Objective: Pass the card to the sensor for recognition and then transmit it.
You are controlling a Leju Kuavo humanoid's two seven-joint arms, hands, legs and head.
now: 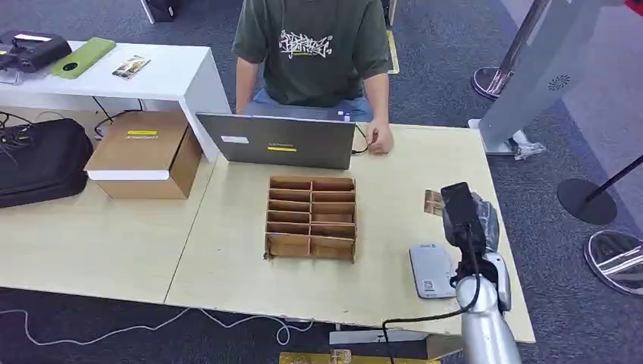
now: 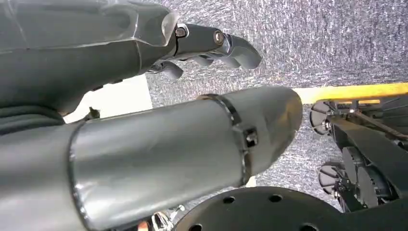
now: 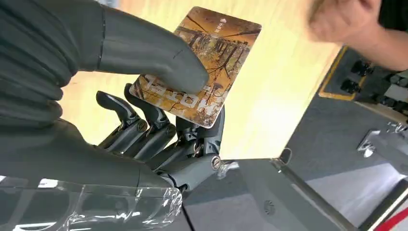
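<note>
Right hand (image 3: 159,125) pinches the card (image 3: 202,62), thumb on top, fingers (image 3: 144,130) under. Wrist view shows the grip plainly; head view shows just a card (image 1: 433,202) edge past the hand (image 1: 474,220), above the table (image 1: 227,258), beyond the sensor (image 1: 431,271). Left hand (image 2: 211,45) hangs over carpet, fingers apart, empty.

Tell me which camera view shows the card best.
The right wrist view: the card is close up, its printed face clear, pinched by the right hand. The head view catches a small brown edge of it beside that hand. The left wrist view faces the floor.
</note>
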